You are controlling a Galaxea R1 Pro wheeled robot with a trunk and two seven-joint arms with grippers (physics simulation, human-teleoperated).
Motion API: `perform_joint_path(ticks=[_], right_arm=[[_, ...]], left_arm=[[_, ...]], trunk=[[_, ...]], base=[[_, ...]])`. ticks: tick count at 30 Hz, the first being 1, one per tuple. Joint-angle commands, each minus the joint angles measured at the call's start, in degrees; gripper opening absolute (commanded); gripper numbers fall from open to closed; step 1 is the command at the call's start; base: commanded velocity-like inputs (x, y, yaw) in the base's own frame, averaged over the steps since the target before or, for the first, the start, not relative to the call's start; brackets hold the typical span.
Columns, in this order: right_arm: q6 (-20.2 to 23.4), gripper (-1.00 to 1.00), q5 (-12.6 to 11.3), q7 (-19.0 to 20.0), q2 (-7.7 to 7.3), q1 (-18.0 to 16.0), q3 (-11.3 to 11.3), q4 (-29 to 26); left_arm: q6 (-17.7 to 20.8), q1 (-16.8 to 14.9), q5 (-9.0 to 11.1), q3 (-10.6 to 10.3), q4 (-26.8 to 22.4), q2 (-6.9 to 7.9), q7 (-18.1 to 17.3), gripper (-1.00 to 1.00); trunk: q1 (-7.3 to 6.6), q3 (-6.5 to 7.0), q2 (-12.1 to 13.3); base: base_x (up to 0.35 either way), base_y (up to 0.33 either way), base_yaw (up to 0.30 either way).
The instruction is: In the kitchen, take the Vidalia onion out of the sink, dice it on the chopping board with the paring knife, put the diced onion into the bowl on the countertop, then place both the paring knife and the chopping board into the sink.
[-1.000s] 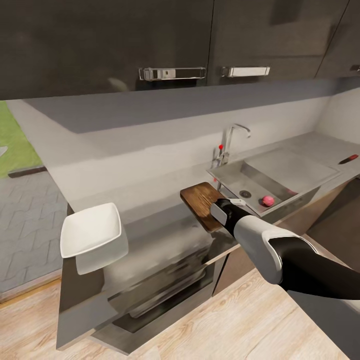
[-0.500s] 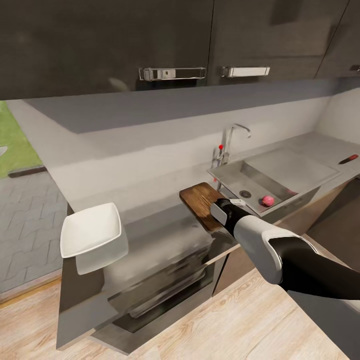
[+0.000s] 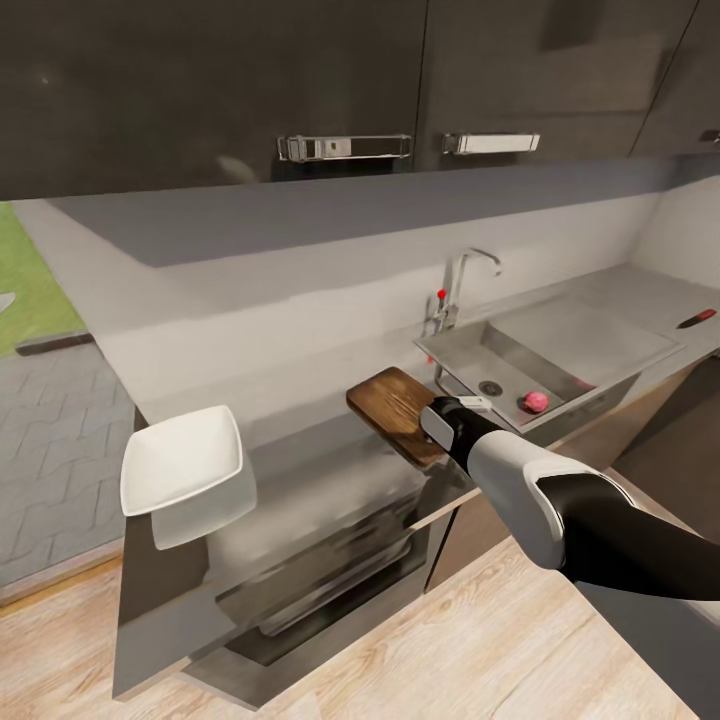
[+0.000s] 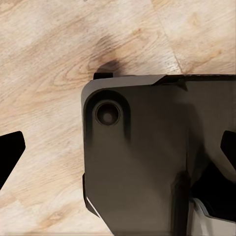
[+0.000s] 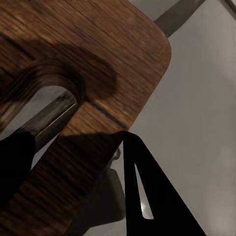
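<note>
In the head view, the right arm reached forward to the dark brown wood-grain chopping board (image 3: 392,411), which lay on the glossy grey table (image 3: 300,450) just left of the grey steel sink (image 3: 530,365); the right gripper (image 3: 437,424) sat at the board's near end. The small pinkish-red Vidalia onion (image 3: 535,402) lay in the sink basin beside the round drain (image 3: 490,387). The slim paring knife (image 3: 697,319) with its red-marked handle lay on the table well to the right of the sink. The shallow white square bowl (image 3: 183,472) stood at the table's far left end, well apart from the board. Dark glossy cabinets (image 3: 300,80) hung above.

In the left wrist view, the left gripper (image 4: 123,152) had its fingers spread wide apart, with nothing between them, over the robot's dark base (image 4: 147,157) and the light wood floor (image 4: 49,59).

In the right wrist view, the right gripper's black fingers (image 5: 147,191) straddled the board (image 5: 98,54) at its oval handle slot (image 5: 44,113); whether they were clamped on it I cannot tell.
</note>
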Motion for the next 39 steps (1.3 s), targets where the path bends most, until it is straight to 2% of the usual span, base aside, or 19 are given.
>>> perform_joint_path(ticks=[1, 12, 27, 39], right_arm=[[-0.19, -1.00, -1.83, -0.10, 0.02, 0.02, -1.74, 0.55], [-0.22, -1.00, -1.75, 0.13, 0.02, 0.03, -1.43, 0.33], [-0.22, -1.00, -1.77, 0.20, 0.02, 0.03, -1.43, 0.33], [-0.30, -1.00, -1.77, 0.42, 0.02, 0.02, -1.43, 0.33]], left_arm=[[-0.10, 0.00, -0.02, 0.00, -0.03, 0.01, -0.05, 1.00], [-0.12, 0.00, -0.10, 0.05, 0.25, 0.11, -0.02, 1.00], [-0.10, 0.00, -0.10, 0.14, 0.75, 0.11, -0.02, 1.00], [-0.10, 0.00, -0.01, 0.14, 0.75, 0.11, -0.02, 1.00]], trunk=[[0.03, -0.05, -0.04], [0.03, 0.83, -0.04], [0.03, 2.18, -0.04], [0.03, 2.84, -0.04]], base=[[0.000, 0.000, -0.029], [0.000, -0.052, -0.059], [0.000, -0.230, -0.001], [0.000, -0.294, 0.178]])
